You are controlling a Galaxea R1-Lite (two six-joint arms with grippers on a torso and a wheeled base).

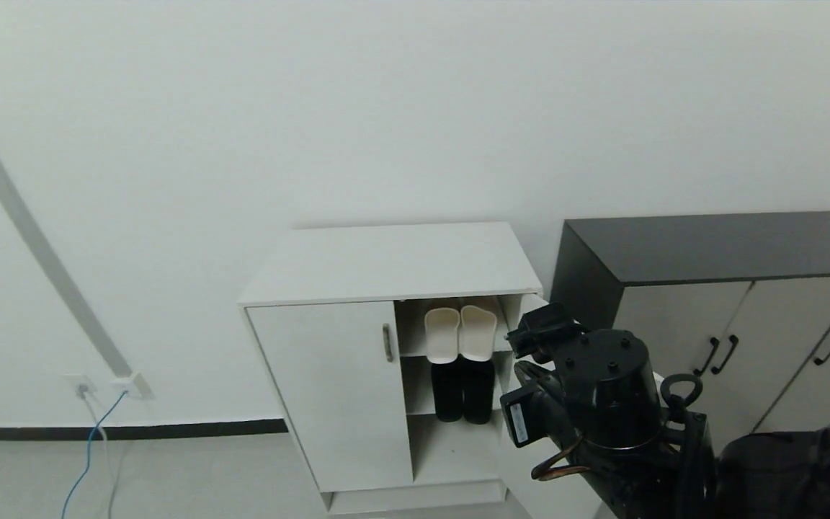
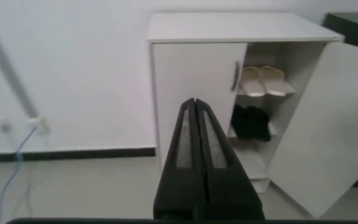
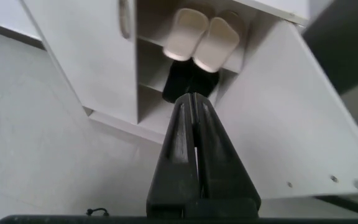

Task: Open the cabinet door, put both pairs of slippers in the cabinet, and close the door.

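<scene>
Already in cabinet [image 1: 386, 263]: one white pair [image 1: 460, 333], one black pair [image 1: 462, 389]; door [image 2: 334, 124] open; left hand [image 2: 195, 103], right hand [image 3: 194, 99] closed.

Closed left door [image 1: 336, 389] blocks that half. Right opening: white slippers [image 1: 460, 333] and black slippers [image 1: 462, 389] fill the upper shelves; passage remains at the bottom shelf [image 1: 451, 450].

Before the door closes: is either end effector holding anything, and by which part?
Nothing is held: left end effector and right end effector are both shut, empty.
</scene>
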